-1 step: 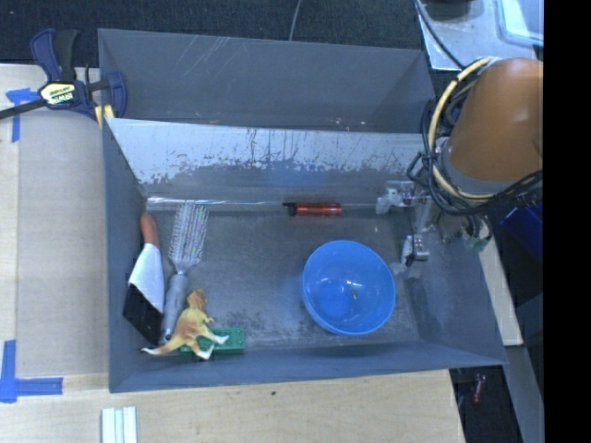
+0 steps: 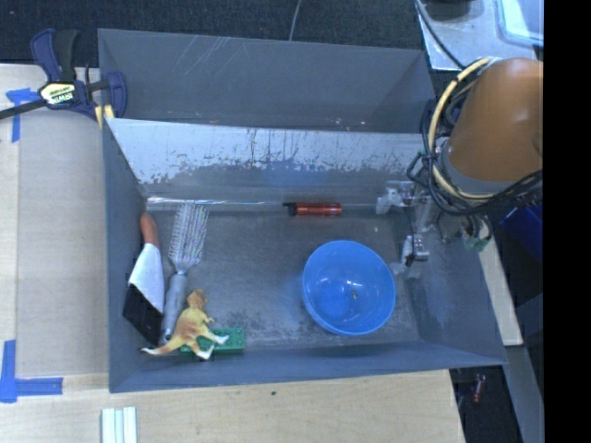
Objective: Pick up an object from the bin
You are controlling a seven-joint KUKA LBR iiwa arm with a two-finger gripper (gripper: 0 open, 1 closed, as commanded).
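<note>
End effector (image 2: 406,221) hanging at right-centre of bin (image 2: 268,90), jaws standing apart, gripping nothing | blue bowl (image 2: 349,287) sitting just lower-left of it, right rim nearest | red pen (image 2: 317,209) lying left-right, further left along the back wall.

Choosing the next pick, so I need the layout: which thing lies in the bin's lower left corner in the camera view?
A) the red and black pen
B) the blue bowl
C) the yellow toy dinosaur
C: the yellow toy dinosaur lies in that corner, just below the brush. The blue bowl sits at lower right, and the red and black pen lies at the foot of the back wall.
</note>
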